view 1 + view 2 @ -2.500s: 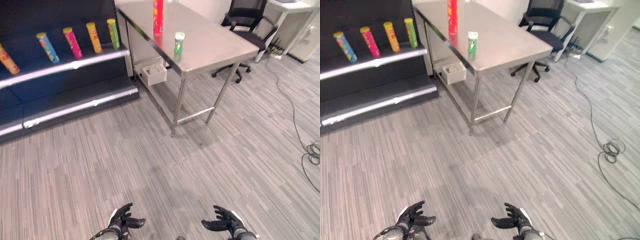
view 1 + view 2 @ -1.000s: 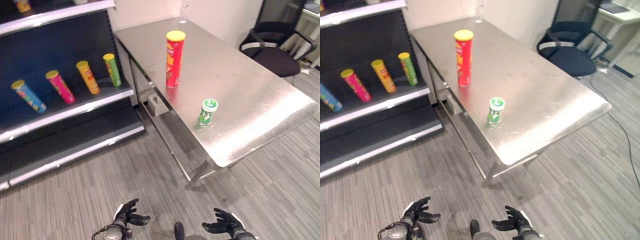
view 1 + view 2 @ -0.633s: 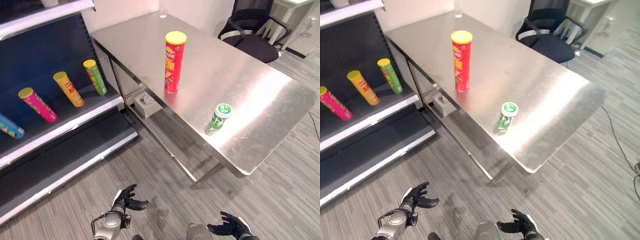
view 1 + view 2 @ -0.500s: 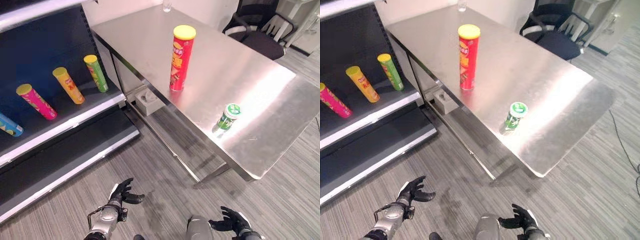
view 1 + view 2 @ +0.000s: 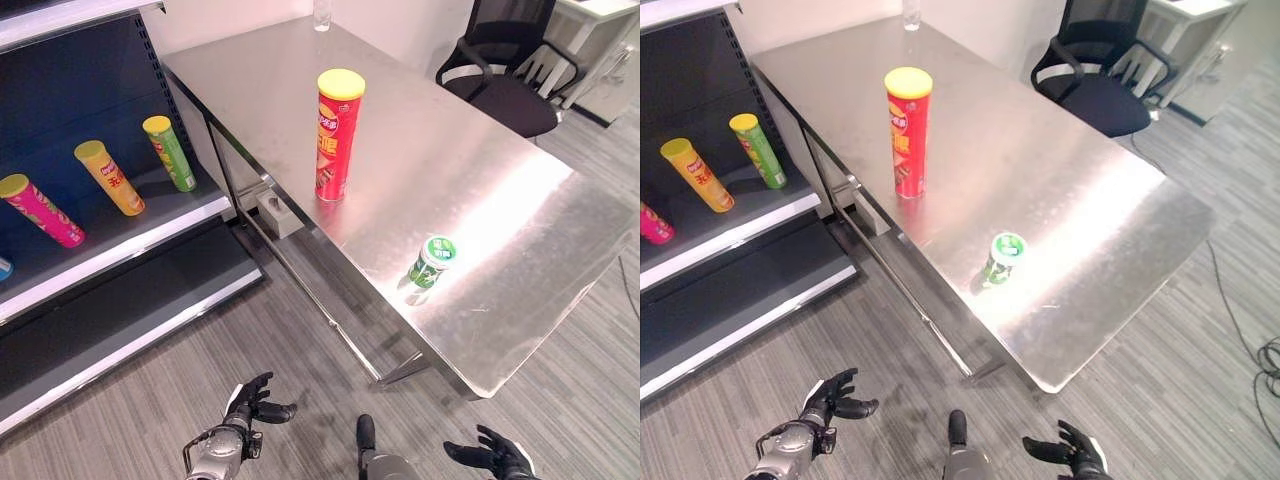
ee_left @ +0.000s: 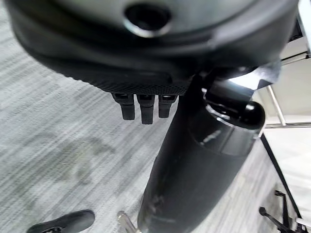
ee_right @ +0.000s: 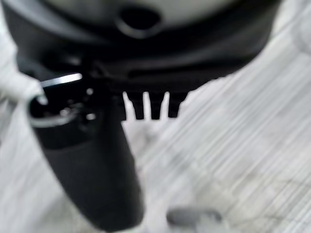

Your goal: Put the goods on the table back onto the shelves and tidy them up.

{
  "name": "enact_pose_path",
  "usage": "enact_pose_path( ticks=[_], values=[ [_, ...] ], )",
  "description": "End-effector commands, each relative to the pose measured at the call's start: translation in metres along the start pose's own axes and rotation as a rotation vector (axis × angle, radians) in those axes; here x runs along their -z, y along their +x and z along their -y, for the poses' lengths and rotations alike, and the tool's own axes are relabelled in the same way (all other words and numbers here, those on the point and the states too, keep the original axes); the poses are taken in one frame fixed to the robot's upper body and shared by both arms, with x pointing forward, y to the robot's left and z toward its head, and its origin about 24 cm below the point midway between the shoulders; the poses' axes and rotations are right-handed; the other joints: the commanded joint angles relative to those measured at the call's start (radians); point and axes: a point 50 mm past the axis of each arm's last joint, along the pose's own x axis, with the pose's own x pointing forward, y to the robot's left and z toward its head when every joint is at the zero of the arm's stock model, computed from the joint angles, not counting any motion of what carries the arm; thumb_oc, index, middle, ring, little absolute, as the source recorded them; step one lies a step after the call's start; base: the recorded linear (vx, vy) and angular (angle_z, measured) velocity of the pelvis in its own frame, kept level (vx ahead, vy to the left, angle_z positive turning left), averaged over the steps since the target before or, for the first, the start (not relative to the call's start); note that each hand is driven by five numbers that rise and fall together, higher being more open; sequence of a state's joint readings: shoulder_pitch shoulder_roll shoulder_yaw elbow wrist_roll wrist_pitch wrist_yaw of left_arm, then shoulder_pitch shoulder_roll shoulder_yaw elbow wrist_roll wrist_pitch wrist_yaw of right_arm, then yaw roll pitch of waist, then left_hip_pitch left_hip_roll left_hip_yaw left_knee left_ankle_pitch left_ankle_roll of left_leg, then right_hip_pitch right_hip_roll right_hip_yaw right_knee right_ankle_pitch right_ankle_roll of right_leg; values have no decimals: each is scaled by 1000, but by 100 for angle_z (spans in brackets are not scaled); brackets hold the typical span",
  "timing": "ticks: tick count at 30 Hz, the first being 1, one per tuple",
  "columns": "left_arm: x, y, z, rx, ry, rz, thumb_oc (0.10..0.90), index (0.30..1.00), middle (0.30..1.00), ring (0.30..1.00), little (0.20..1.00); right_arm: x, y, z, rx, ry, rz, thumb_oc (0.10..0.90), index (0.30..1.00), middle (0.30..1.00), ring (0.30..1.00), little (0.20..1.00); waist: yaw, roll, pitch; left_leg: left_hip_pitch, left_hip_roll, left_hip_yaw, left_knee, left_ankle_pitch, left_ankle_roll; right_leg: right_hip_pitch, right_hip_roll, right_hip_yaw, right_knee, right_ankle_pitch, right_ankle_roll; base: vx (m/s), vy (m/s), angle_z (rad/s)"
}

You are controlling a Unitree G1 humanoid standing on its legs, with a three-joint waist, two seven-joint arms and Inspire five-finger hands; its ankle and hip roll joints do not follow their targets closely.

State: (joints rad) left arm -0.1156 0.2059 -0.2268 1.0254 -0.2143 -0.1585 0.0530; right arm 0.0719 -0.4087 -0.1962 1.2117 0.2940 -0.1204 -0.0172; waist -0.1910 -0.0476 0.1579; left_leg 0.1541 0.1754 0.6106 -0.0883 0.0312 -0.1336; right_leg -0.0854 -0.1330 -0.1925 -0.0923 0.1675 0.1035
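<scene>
On the steel counter stand two goods: one tall red can with a yellow lid, upright near the middle, and one short green can closer to the near edge, well apart from the red one. At the far end of the counter stands one clear bottle, cut off by the picture edge. To the left is the dark shelf, where four tubes lean: a green tube, a yellow tube, a pink tube, and a blue one hard to make out at the edge. Under the counter a small grey box sits on the floor. The floor is grey striped carpet, and one black office chair stands behind the counter.

Both hands hang low over the floor, far from the goods. The left hand has its fingers spread loosely and holds nothing. The right hand is also spread and empty, partly cut off at the bottom.
</scene>
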Motion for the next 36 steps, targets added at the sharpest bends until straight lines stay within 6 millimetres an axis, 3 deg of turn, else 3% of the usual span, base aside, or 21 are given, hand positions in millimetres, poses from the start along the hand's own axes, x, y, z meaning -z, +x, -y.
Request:
enact_pose_path(
  ticks=[1, 3, 4, 5, 6, 7, 8, 9, 10, 11, 12, 13, 14, 15, 18, 20, 22, 23, 27, 31, 36],
  values=[
    [-18, 3, -21, -41, -16, 89, 800, 900, 900, 900, 900, 2, -10, 76, 251, 127, -12, 800, 900, 900, 900, 900, -24, -39, 8, -33, -16, 7, 1, 1, -5, 60, -75, -21, 63, -115, 111, 33, -55, -5],
    [-18, 3, -26, -48, -5, 84, 800, 900, 900, 900, 900, -5, -25, 130, 419, 253, 37, 800, 900, 900, 900, 900, -37, -41, 6, -31, -13, 8, 1, -2, -8, 61, -73, -21, 61, -118, 115, 37, -52, -5],
    [-18, 3, -26, -48, -5, 84, 800, 900, 900, 900, 900, -5, -25, 130, 419, 253, 37, 800, 900, 900, 900, 900, -36, -41, 6, -31, -13, 8, 1, -2, -8, 61, -73, -21, 61, -118, 115, 33, -46, -4],
    [-16, 3, -30, -65, -7, 74, 800, 900, 900, 900, 900, -48, -39, 168, 533, 283, 245, 800, 900, 900, 900, 900, -58, -46, 6, -29, -12, 11, 4, -5, -10, 57, -73, -14, 64, -119, 117, 0, 0, 0],
    [-16, 3, -28, -60, -5, 74, 800, 900, 900, 900, 900, -46, -41, 170, 540, 284, 243, 800, 900, 900, 900, 900, -54, -42, 5, -29, -12, 11, 4, -6, -10, 57, -73, -14, 64, -120, 118, 79, -2, -6],
    [-9, 1, -29, -75, -15, 56, 800, 900, 900, 900, 900, -124, -75, 192, 613, 224, 619, 800, 900, 900, 900, 900, -73, -37, 1, -18, -13, 5, 5, -28, -18, 59, -72, 3, 64, -132, 130, 0, -7, -7],
    [-6, 0, -27, -73, -12, 46, 800, 900, 900, 900, 900, -163, -97, 194, 632, 185, 806, 800, 900, 900, 900, 900, -79, -37, 4, -22, -12, 26, 7, -11, -10, 48, -72, 0, 67, -119, 123, -1, -7, -16],
    [-6, 1, -26, -71, -10, 47, 800, 900, 900, 900, 900, -162, -97, 194, 636, 184, 804, 800, 900, 900, 900, 900, -76, -35, 3, -22, -12, 27, 7, -12, -10, 47, -72, 1, 67, -119, 123, 7, -13, -30],
    [-2, -1, -25, -66, 6, 35, 800, 900, 900, 900, 900, -210, -135, 192, 657, 123, 1062, 800, 900, 900, 900, 900, -76, -27, -2, -10, -14, 18, 6, -32, -16, 52, -70, 15, 65, -134, 131, 77, 5, -40],
    [1, -2, -23, -55, 15, 29, 800, 900, 900, 900, 900, -232, -153, 185, 649, 85, 1189, 800, 900, 900, 900, 900, -72, -22, -2, -7, -13, 22, 7, -32, -15, 52, -70, 16, 65, -136, 130, 12, -33, -41],
    [2, -2, -22, -52, 16, 25, 800, 900, 900, 900, 900, -248, -168, 180, 648, 60, 1277, 800, 900, 900, 900, 900, -72, -22, 2, -13, -10, 41, 12, -15, -9, 44, -68, 9, 69, -125, 121, -61, -45, -27],
    [2, -2, -22, -52, 16, 25, 800, 900, 900, 900, 900, -248, -168, 179, 648, 60, 1278, 800, 900, 900, 900, 900, -72, -21, 2, -13, -9, 41, 12, -15, -9, 44, -68, 10, 70, -125, 120, -53, -65, -16],
    [6, -3, -22, -42, 20, 15, 800, 900, 900, 900, 900, -280, -209, 161, 580, 26, 1527, 800, 900, 900, 900, 900, -66, -16, -1, -10, -6, 43, 14, -12, -11, 47, -64, 10, 71, -130, 118, 30, -52, -9],
    [7, -4, -20, -32, 21, 16, 800, 900, 900, 900, 900, -300, -243, 141, 480, 6, 1733, 800, 900, 900, 900, 900, -59, -14, -5, -6, -4, 43, 17, -13, -13, 52, -60, 9, 72, -136, 115, 37, -66, -2],
    [9, -6, -16, -12, 27, 24, 800, 900, 900, 900, 900, -317, -277, 111, 273, -60, 1929, 800, 900, 900, 900, 900, -44, -11, -9, -5, 1, 40, 25, -11, -17, 63, -54, 2, 74, -144, 110, 20, -44, 4],
    [10, -6, -16, -6, 26, 25, 800, 900, 900, 900, 900, -319, -283, 102, 190, -80, 1956, 800, 900, 900, 900, 900, -44, -11, -10, -5, 3, 38, 26, -10, -18, 67, -53, -3, 75, -147, 109, 17, -37, 18],
    [13, -8, -13, 15, 21, 20, 800, 900, 900, 900, 900, -323, -292, 79, 0, -173, 1993, 800, 900, 900, 900, 900, -30, -12, -14, -6, 10, 34, 35, -7, -24, 80, -50, -19, 78, -155, 103, 29, -71, 35],
    [21, -11, -11, 27, 21, 1, 800, 900, 900, 900, 900, -322, -297, 50, -223, -302, 1992, 800, 900, 900, 900, 900, -13, -14, -15, -3, 14, 32, 39, -4, -27, 90, -48, -31, 81, -160, 97, 24, -76, 27],
    [26, -13, -9, 39, 19, -17, 800, 900, 900, 900, 900, -322, -291, 31, -370, -392, 1930, 800, 900, 900, 900, 900, 0, -17, -15, 0, 17, 30, 41, -2, -30, 102, -46, -42, 80, -162, 94, 11, -37, 11],
    [33, -15, -10, 32, 3, -45, 800, 900, 900, 900, 900, -315, -273, 13, -552, -431, 1797, 800, 900, 900, 900, 900, 12, -19, -14, 0, 20, 23, 40, 3, -34, 111, -41, -56, 80, -167, 89, 11, -33, 5],
    [36, -16, -11, 29, -4, -57, 800, 900, 900, 900, 900, -303, -256, 2, -607, -546, 1669, 800, 900, 900, 900, 900, 16, -19, -13, 0, 23, 16, 37, 7, -37, 115, -38, -65, 79, -170, 87, 3, -18, 4]
  ],
)
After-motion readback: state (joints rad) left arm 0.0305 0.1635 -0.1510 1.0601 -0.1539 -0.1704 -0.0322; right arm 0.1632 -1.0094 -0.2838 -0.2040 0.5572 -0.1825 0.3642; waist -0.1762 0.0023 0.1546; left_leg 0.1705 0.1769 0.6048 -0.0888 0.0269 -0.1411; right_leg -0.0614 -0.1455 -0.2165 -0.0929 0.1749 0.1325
